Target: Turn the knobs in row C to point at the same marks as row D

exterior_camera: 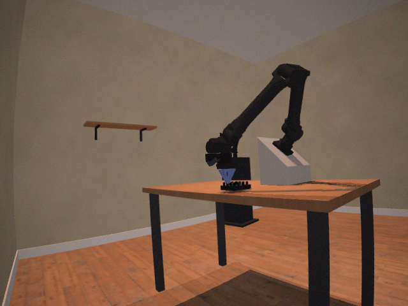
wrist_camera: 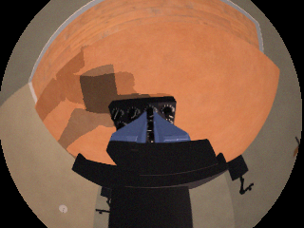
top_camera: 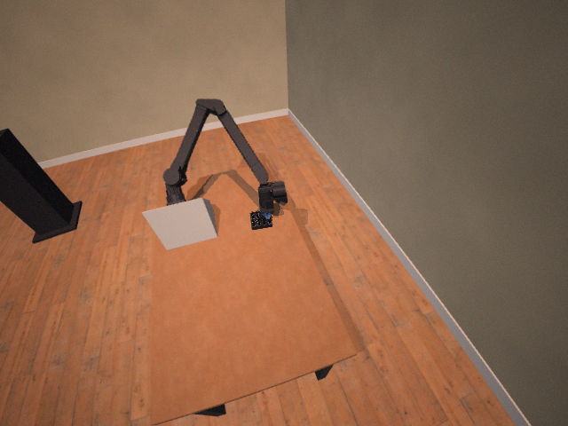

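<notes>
Claw [top_camera: 266, 216] [exterior_camera: 227, 183] [wrist_camera: 150, 115] is pointing down, and its two blue fingers are standing nearly together, pinching, as I am judging, one small knob [wrist_camera: 150, 109] between the tips. The knob box [top_camera: 262, 227] [exterior_camera: 235, 189] [wrist_camera: 142, 101] is resting directly below the claw on the tabletop [top_camera: 248, 311] [exterior_camera: 263, 194] [wrist_camera: 204, 62], and other knobs are standing close on both sides of the tips. The fingers are hiding part of the box, so I am not managing to read the knob's name (the printing is also too small for me).

The first danger is coming from this narrow space: if the claw is turning a little off the knob's axis, a finger is perhaps brushing a neighbour and moving it from its starting mark. If the pinch is sitting too high or too weak, the tips are slipping around while the white line is staying behind. If the wrist is forcing past an end stop, the whole box is probably twisting under the claw. Opening the fingers too widely, before lifting, is also risking a push on the knobs beside them.
</notes>
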Tool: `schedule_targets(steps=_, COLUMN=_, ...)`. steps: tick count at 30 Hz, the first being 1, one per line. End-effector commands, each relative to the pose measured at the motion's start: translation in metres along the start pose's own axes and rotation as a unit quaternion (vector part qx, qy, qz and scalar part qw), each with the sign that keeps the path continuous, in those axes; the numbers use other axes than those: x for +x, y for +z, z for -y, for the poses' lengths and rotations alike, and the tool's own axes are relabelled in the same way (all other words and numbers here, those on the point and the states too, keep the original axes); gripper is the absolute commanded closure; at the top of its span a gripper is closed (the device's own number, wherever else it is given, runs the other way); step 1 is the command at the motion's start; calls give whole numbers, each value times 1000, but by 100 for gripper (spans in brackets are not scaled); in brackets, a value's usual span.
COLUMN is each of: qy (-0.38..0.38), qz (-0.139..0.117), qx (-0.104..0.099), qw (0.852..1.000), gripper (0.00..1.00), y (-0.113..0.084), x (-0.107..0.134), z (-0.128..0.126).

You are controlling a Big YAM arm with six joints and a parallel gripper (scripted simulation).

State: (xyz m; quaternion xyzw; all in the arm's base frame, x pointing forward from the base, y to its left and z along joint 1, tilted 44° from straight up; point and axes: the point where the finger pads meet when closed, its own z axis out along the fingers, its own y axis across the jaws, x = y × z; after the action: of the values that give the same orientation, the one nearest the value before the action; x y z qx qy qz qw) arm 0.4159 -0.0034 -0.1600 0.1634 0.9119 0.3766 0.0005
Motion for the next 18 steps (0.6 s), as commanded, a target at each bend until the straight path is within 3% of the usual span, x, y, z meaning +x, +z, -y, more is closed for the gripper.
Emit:
schedule_targets(steps=1, qy=-7, qz=2, qx=-2, qw=1000, gripper=91, y=2, x=-2, z=2)
schedule_targets(steps=18, qy=-57, qz=1, qx=-2, qw=998, gripper=91, y=2, x=-1, z=2)
